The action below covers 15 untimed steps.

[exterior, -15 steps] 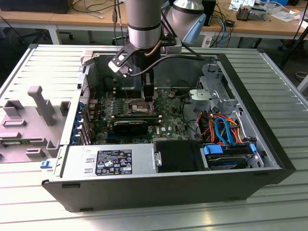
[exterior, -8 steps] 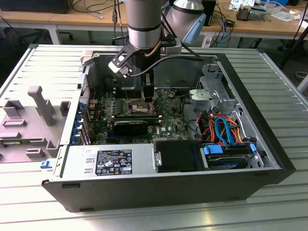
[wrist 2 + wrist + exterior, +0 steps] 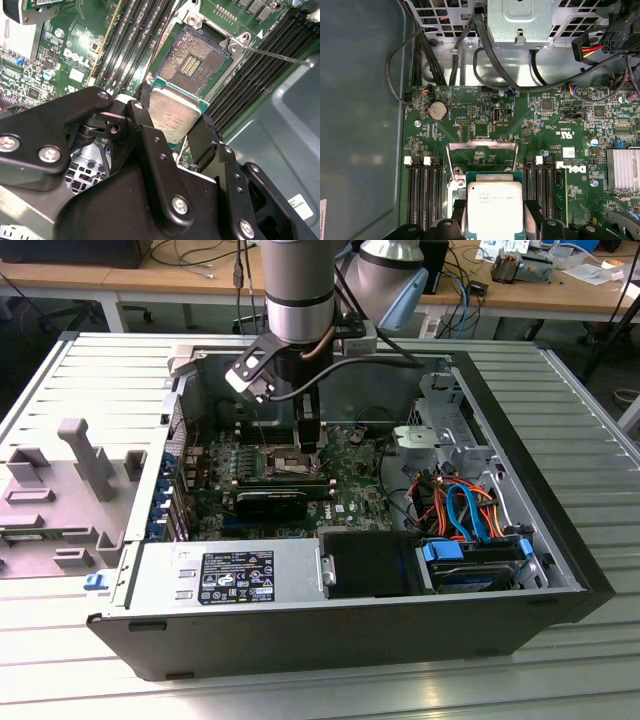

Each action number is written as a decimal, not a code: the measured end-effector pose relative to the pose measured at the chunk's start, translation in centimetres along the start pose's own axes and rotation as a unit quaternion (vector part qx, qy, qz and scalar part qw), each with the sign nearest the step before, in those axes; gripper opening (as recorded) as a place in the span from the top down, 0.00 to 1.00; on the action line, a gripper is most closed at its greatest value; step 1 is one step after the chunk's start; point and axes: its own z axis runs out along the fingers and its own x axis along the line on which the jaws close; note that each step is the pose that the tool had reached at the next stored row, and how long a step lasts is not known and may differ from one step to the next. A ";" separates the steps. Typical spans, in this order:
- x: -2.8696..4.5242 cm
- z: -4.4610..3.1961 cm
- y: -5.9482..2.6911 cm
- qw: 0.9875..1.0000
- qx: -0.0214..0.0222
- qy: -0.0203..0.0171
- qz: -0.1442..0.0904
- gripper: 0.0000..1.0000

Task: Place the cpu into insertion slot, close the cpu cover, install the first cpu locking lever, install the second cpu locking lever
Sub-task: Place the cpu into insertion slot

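Open computer case (image 3: 560, 540) on a slatted metal table (image 3: 300, 695), seen from above. At the exterior view's left, outside the case: a grey moulded fixture (image 3: 60, 490). Inside, along the lower left wall: a silver power supply (image 3: 230, 575). At upper centre: the arm reaching down, with the gripper (image 3: 308, 440) low over the green motherboard (image 3: 350, 495). At the exterior view's right: orange and blue cables (image 3: 465, 505) beside a drive bay.

Clenched on the cpu (image 3: 172, 117), with black fingers (image 3: 202, 140) pinching two opposite edges and the silver top facing the camera in both wrist views. Held close over the insertion slot (image 3: 195, 62), apart from it, not seated; socket contacts bare and open. In the first wrist view: the cpu cover (image 3: 481, 145) swung up beyond the socket, out of the way. In the second wrist view: a thin locking lever (image 3: 275, 56) jutting sideways from a socket corner.

Judged from this, for a clean placement: keep the chip level, square its edges to the silver rim, match the corner mark, lower straight, release without pressing. No sliding across the contacts.

Room to move: tight. Black memory slots (image 3: 125, 45) flanking the socket on both sides, near the fingers; raised cover on one further side; free height above.
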 end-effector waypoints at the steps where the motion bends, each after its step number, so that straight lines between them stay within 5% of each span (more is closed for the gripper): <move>1: 0.00 0.02 0.00 1.000 0.000 0.000 0.000 0.46; 15: 0.00 0.31 -0.03 1.000 0.000 0.000 0.000 0.46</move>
